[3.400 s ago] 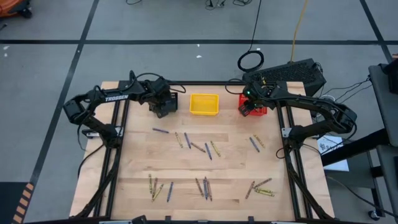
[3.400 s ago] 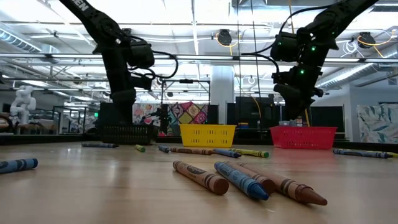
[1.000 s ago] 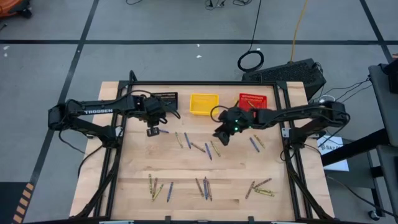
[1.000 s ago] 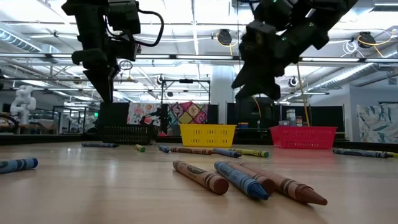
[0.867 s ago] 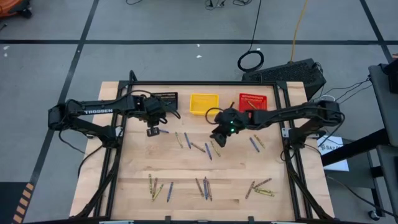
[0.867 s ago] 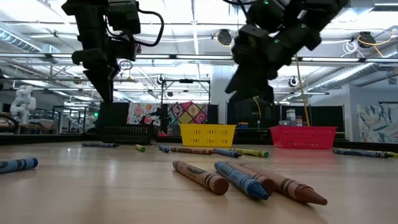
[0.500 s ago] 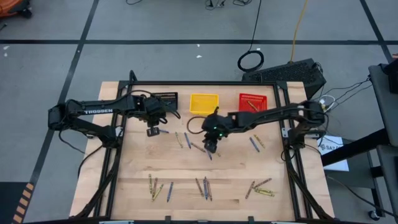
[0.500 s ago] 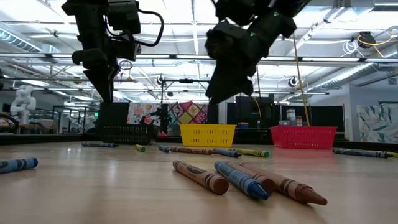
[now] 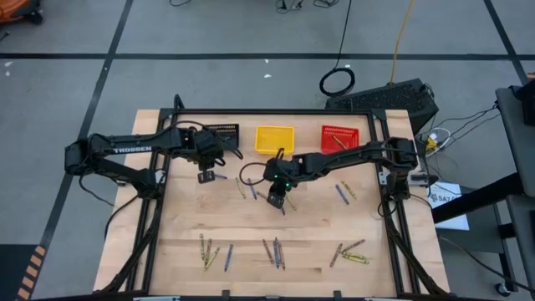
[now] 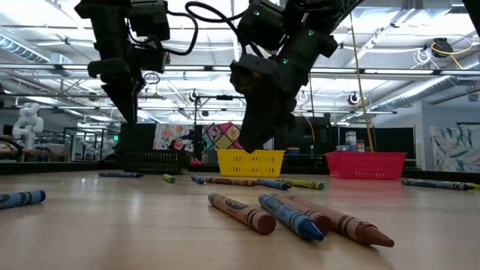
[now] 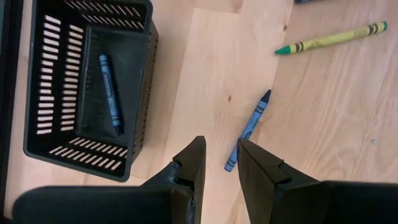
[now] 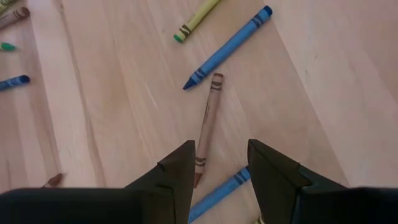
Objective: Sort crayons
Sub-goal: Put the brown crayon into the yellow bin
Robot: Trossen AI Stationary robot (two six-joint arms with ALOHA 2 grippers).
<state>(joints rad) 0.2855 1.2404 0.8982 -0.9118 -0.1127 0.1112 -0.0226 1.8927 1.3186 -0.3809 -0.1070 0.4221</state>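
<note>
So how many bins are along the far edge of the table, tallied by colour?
Black bin: 1
Yellow bin: 1
Red bin: 1
Total: 3

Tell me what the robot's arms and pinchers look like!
Both arms are dark, thin and jointed, with black cables looping alongside. The left arm has white TROSSEN letters on it. The right arm shows little green lights near its wrist. The left gripper and right gripper each have two dark wedge-shaped fingers.
</note>
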